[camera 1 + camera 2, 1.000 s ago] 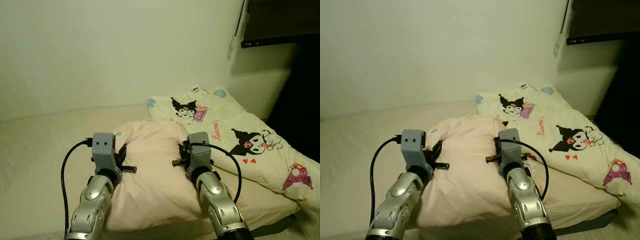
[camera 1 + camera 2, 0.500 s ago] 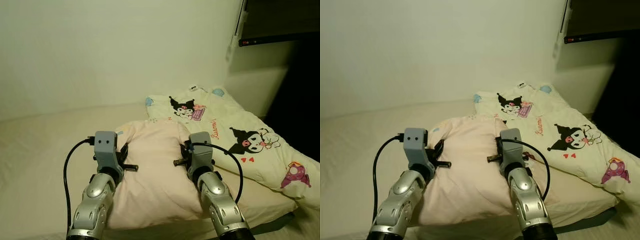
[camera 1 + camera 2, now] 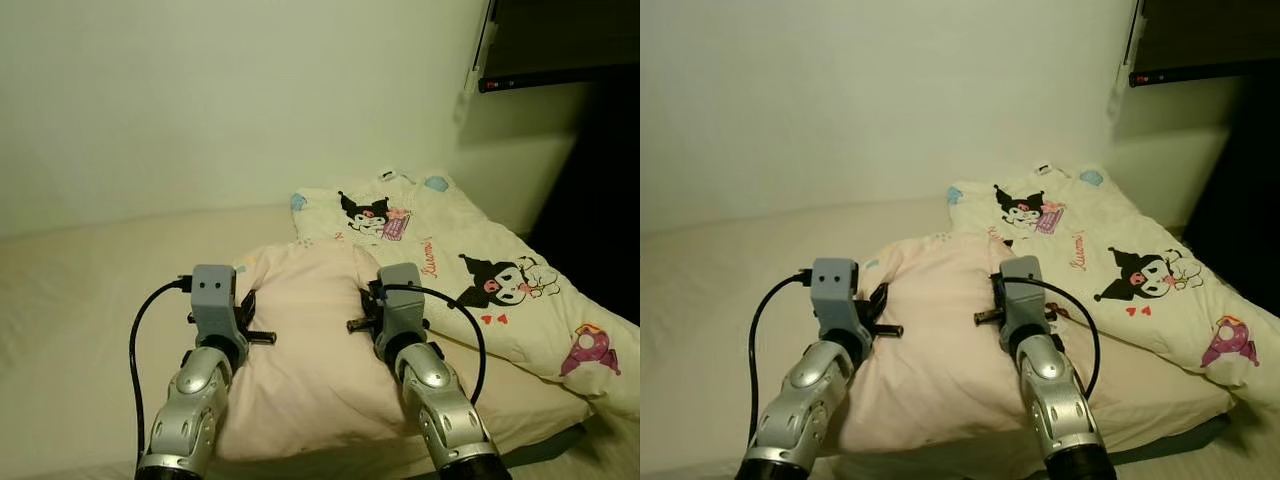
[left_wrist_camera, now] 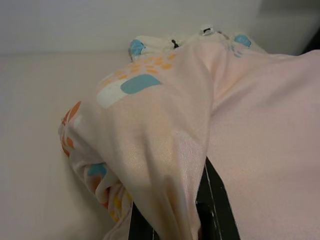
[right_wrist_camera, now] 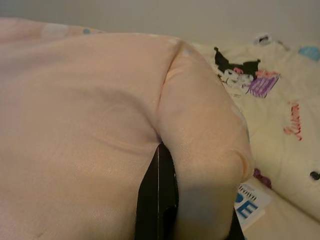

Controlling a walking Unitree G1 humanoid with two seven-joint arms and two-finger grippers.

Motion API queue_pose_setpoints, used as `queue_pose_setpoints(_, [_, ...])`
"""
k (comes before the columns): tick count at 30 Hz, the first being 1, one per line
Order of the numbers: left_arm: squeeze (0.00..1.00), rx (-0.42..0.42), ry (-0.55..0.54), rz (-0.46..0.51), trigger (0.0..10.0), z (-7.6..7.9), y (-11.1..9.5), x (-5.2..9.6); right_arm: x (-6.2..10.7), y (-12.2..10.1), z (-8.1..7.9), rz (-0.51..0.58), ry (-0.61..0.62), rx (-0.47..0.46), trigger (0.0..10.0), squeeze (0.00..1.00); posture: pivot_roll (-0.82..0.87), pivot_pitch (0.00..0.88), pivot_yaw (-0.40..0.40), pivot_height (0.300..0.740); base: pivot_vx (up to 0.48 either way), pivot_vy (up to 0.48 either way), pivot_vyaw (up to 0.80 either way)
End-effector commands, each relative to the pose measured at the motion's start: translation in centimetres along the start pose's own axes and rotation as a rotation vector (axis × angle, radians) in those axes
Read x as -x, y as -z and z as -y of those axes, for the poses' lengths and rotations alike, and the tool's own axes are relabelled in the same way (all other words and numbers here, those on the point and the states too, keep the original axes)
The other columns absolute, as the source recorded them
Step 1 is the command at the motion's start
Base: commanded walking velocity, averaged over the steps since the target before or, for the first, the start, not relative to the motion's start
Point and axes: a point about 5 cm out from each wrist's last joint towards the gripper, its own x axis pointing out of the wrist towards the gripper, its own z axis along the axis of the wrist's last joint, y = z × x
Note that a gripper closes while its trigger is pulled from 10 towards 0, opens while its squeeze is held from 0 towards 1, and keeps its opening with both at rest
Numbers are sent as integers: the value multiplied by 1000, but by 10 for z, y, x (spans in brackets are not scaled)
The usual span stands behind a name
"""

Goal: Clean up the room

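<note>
Left wrist view: pink pillow [image 3: 310,340] cloth is pinched between the left gripper [image 4: 172,212] jaws; the right gripper [image 5: 182,200] is clamped likewise. Pillow placement on the bed [image 3: 70,300] is judged in hand; release is required next.

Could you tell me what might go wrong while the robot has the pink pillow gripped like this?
Each gripper pinches just a fold of cover: the left gripper at one edge of the pink pillow, the right gripper at the other, so the fabric may slip out or stretch. The pillow also overlaps the cartoon-print blanket, which a lift or pull could drag along.
</note>
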Motion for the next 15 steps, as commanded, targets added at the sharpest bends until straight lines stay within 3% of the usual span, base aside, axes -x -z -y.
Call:
queue_pose_setpoints(1, [0, -27, -53, 49, 10000, -14, -13, -3, -5, -12, 8, 43, 37, -16, 10000, 0, -107, 57, -19, 740, 0, 0, 0])
queue_pose_setpoints(6, [0, 5, -130, 46, 10000, -26, -10, 3, -9, -7, 4, 21, 11, 6, 10000, 0, -97, 55, -16, 740, 0, 0, 0])
queue_pose_setpoints(15, [0, 32, -183, 48, 10000, -29, -1, 13, -4, -3, 0, 18, -37, 34, 10000, 0, -107, 49, -35, 740, 0, 0, 0])
